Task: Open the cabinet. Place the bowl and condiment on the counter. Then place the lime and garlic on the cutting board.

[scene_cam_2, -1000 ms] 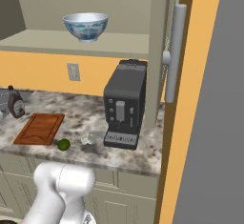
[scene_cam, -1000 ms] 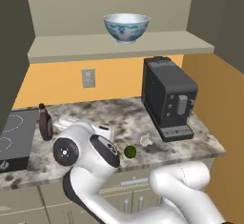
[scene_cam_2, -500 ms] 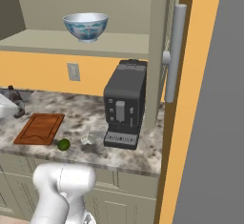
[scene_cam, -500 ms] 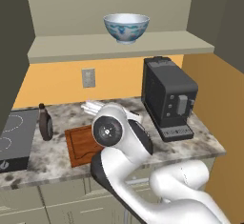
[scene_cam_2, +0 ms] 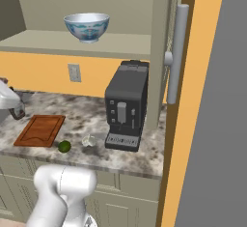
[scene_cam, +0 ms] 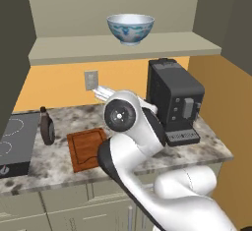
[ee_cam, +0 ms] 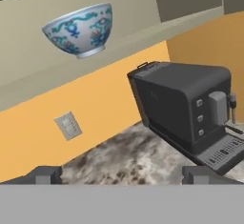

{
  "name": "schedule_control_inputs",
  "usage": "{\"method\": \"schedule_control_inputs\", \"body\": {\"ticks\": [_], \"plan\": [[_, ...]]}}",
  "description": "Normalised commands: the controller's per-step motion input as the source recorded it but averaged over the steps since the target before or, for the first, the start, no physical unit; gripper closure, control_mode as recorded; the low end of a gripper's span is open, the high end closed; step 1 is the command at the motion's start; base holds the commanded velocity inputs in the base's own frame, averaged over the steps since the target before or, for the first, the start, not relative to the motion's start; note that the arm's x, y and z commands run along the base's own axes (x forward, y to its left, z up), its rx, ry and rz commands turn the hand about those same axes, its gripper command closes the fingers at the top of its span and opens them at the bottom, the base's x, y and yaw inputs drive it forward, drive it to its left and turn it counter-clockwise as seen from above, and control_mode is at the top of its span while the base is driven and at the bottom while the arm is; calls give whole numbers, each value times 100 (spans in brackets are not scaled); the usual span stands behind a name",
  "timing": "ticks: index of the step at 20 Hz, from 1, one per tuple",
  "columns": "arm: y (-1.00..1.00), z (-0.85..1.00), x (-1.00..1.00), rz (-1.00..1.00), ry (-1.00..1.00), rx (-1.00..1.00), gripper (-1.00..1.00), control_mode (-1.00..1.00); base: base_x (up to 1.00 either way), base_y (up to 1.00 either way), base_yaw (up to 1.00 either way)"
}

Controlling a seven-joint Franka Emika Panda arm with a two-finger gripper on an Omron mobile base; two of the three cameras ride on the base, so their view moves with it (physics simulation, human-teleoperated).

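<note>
The cabinet (scene_cam: 74, 9) stands open, and its right door with a long silver handle (scene_cam_2: 176, 47) is swung out. On its shelf sits the blue-patterned bowl (scene_cam: 130, 27) (scene_cam_2: 87, 26) (ee_cam: 81, 30). The dark condiment bottle (scene_cam: 47, 127) stands on the counter (scene_cam: 206, 141), left of the cutting board (scene_cam: 87, 148) (scene_cam_2: 41, 130). The lime (scene_cam_2: 64, 147) and garlic (scene_cam_2: 88, 140) lie on the counter by the board's right front corner. My gripper (ee_cam: 123, 175) is open and empty. It hangs above the back of the counter, pointing at the wall below the bowl.
A black coffee machine (scene_cam: 174, 102) (scene_cam_2: 126, 107) (ee_cam: 190, 104) stands right of the board, under the shelf. A black stovetop (scene_cam: 12, 144) lies at the counter's left end. A wall outlet (ee_cam: 69, 125) sits on the orange backsplash. My raised elbow (scene_cam: 120, 117) hides the lime and garlic in the left base view.
The arm has risen from low over the counter, uncovering the cutting board. The hand now sits higher, facing the back wall and the bowl. The jaws stayed open.
</note>
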Motion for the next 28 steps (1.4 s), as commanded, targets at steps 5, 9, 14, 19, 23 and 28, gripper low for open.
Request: {"method": "schedule_control_inputs", "body": {"ticks": [5, 9, 14, 19, 23, 28], "plan": [[-10, 34, 0, -2, -7, 11, -100, -100, 0, 0, 0], [-11, 20, -7, 0, -23, 16, -100, -100, 0, 0, 0], [-27, 15, -2, 0, -20, 23, -100, -100, 0, 0, 0], [-48, 30, 0, 0, -1, 30, -100, -100, 0, 0, 0], [-41, 32, 0, 4, 3, 29, -100, -100, 0, 0, 0], [-28, 21, 0, 15, 3, 22, -100, -100, 0, 0, 0]]}}
